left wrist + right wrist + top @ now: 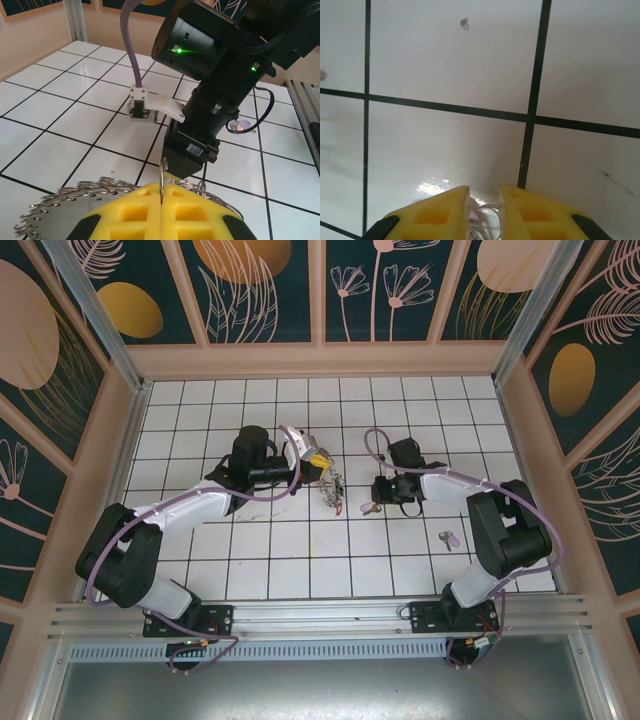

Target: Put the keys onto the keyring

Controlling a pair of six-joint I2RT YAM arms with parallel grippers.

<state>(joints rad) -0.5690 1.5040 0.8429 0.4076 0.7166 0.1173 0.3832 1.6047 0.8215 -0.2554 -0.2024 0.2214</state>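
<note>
My left gripper [320,464] [162,189] is shut, its yellow pads pinching the thin grey keyring [163,175] edge-on. A tangle of small metal rings [75,192] and keys [333,490] hangs from the keyring just above the tiles. My right gripper [384,502] [484,192] points down at the floor right of that bunch, with its black body [192,150] close behind the keyring. Its yellow fingers [445,210] stand slightly apart over a small ring and a pale key head [487,216]. A brass-coloured key [369,508] lies by its tip. A pale purple key [448,538] [241,125] lies apart.
White tiled floor [290,540] with black grout lines, walled by patterned panels [320,290] on three sides. A metal rail [320,615] runs along the near edge by the arm bases. A purple cable [131,45] loops above the right arm's wrist.
</note>
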